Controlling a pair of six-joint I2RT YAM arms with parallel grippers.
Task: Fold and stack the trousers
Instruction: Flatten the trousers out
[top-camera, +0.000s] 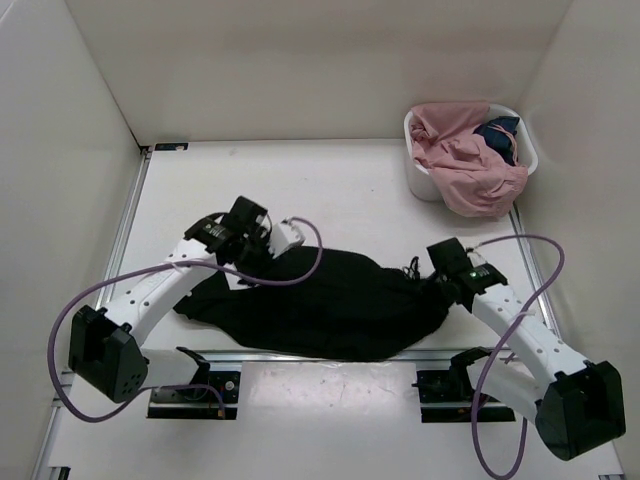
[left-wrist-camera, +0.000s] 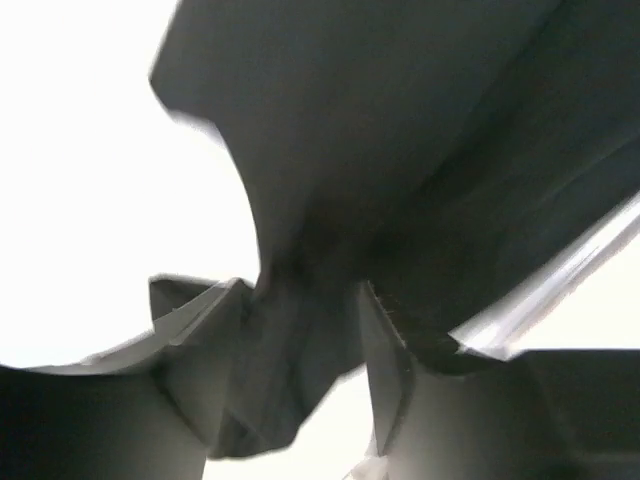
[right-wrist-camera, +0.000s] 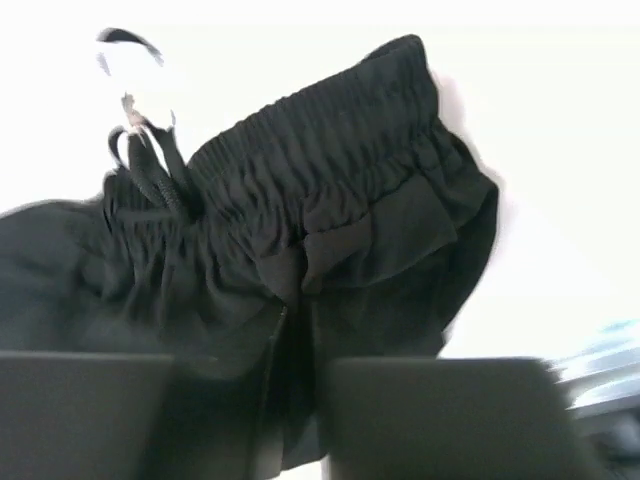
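Black trousers (top-camera: 330, 305) — left-wrist view blurred.

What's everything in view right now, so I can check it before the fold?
trousers: one pair, black, bunched at the near middle of the table
basket: one, white, far right corner of the table
pink garment: one, pink, heaped in the basket and spilling over its front rim
dark blue garment: one, dark blue, in the basket behind the pink one
table: one, white, walled on three sides
cables: two, purple, one looping off each arm
left arm: one, white and black, near left
right arm: one, white and black, near right
left end effector: one, dark, open at the trousers
right end effector: one, dark, pinching the trousers below the waistband
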